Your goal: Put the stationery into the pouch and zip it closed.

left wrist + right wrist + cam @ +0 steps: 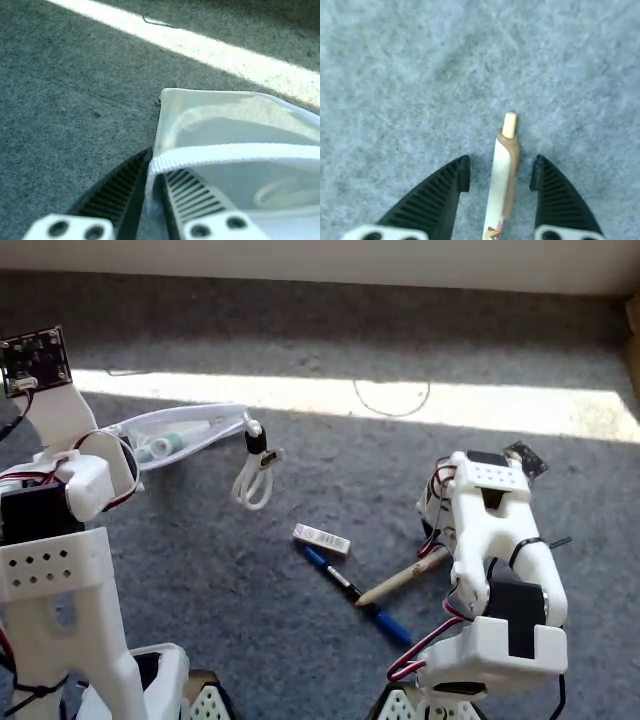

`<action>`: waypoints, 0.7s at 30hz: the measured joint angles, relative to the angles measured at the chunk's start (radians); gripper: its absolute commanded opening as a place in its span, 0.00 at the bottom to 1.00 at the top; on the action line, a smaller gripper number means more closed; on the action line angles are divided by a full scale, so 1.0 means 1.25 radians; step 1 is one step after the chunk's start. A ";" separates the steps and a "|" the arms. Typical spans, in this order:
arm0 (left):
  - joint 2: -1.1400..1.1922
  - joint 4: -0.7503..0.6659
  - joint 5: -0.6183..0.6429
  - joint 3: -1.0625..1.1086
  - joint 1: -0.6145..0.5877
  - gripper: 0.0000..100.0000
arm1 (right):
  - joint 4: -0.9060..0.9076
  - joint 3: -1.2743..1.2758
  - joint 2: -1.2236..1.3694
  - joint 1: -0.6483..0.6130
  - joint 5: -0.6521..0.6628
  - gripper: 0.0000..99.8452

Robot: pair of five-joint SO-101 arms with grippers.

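Pouch [185,435] of translucent white fabric with a woven tape edge lies far left on the rough grey carpet [200,600]; a green-capped tube [165,445] and paler items show through its wall. The left gripper [155,160] is pinched narrow on that tape edge. A white cord loop [252,485] lies at the pouch's right end. Nearer, across a stretch of carpet, lie a small white rectangular block [322,539], a blue-and-black pen [355,595] and a slim beige pen [502,170]. The right gripper [500,167] stands wide, its ribbed black fingers [445,190] straddling the beige pen without touching it.
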 measured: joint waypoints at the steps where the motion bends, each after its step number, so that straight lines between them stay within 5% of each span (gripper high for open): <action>1: 0.000 0.000 0.000 0.000 0.000 0.01 | 0.000 0.000 0.000 0.000 0.000 0.10; 21: 0.000 0.000 0.000 0.001 0.000 0.01 | 0.001 0.000 0.000 0.000 0.043 0.08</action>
